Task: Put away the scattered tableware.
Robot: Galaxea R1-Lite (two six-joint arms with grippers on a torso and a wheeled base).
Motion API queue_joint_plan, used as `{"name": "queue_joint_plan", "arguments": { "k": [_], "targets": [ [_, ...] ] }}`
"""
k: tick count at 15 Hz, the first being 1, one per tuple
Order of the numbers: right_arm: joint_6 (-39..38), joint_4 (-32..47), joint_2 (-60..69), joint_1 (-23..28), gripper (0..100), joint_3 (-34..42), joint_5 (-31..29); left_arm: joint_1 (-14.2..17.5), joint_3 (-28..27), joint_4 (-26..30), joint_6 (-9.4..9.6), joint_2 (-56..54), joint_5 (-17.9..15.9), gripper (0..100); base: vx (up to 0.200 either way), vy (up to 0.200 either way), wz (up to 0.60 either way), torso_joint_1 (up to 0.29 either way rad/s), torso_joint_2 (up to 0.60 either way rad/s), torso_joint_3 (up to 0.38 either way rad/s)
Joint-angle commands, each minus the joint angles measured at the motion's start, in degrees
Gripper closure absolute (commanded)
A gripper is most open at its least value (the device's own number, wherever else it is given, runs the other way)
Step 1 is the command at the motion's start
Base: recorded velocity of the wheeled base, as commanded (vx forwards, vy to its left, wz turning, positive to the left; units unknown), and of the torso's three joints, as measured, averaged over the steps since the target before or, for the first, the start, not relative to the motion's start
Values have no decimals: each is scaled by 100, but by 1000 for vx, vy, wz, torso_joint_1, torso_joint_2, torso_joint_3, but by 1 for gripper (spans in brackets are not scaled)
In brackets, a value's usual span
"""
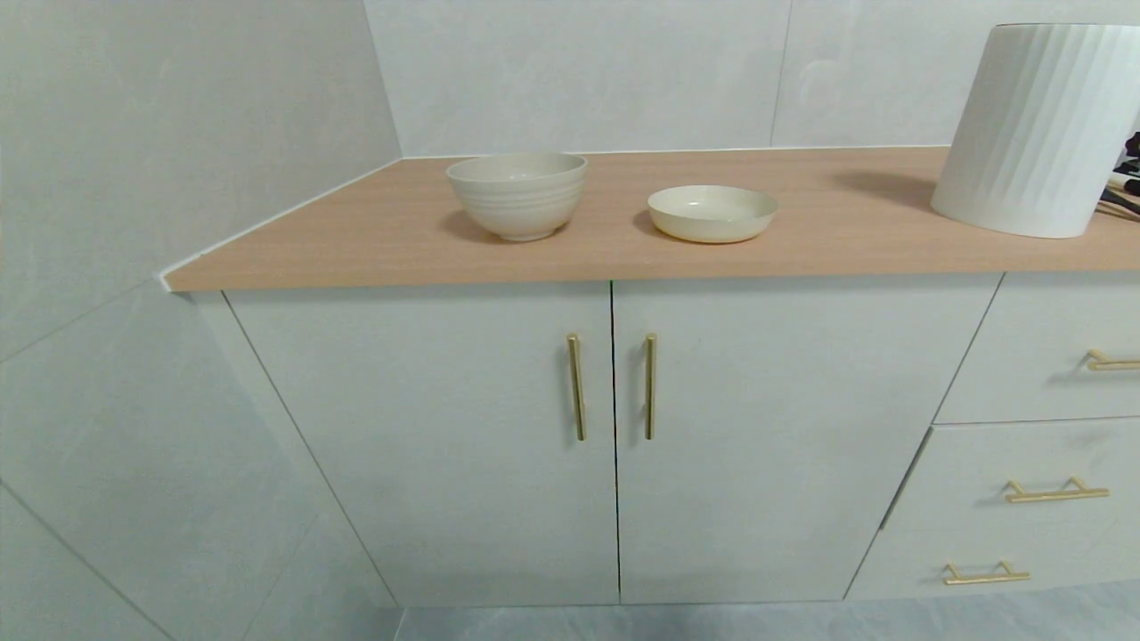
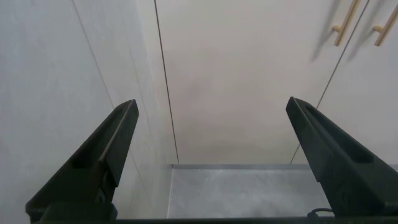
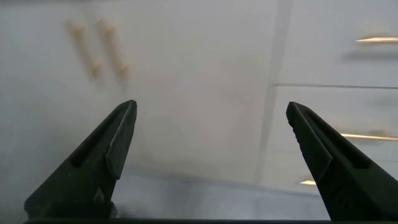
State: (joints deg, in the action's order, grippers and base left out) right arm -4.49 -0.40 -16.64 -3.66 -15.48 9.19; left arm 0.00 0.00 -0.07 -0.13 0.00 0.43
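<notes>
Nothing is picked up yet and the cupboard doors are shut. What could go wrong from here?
1. The shallow dish sits fairly near the countertop front edge, so a clumsy grasp could nudge it off.
2. The cabinet doors are shut and their handles hang close together. The open left pincer or right pincer might snag both or slip.
3. The deep bowl has a rounded wall, so a rim grasp may slide.

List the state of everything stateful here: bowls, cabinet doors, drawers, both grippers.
deep bowl, upright on the countertop, looks empty
shallow dish, upright beside it, empty
left cabinet door, closed
right cabinet door, closed
drawers, closed
left gripper, open, holding nothing
right gripper, open, holding nothing
</notes>
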Motion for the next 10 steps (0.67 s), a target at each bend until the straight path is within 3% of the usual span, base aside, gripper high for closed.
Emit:
{"name": "queue_joint_plan", "arguments": {
  "k": [1, 2, 5, 10],
  "targets": [
    [-70, -39, -3504, -777, 0, -1238, 953, 0, 0, -1, -4, 0, 1, 0, 0, 0, 0, 0, 0, 0],
    [-88, -65, -4304, -1251, 0, -1598, 944, 0, 0, 7, -4, 0, 1, 0, 0, 0, 0, 0, 0, 0],
    [-96, -680, -6062, -1972, 0, -2345, 953, 0, 0, -1, -4, 0, 1, 0, 0, 0, 0, 0, 0, 0],
    [-123, -1340, -7863, -2464, 0, -3514, 953, 0, 0, -1, -4, 0, 1, 0, 0, 0, 0, 0, 0, 0]
  ]
}}
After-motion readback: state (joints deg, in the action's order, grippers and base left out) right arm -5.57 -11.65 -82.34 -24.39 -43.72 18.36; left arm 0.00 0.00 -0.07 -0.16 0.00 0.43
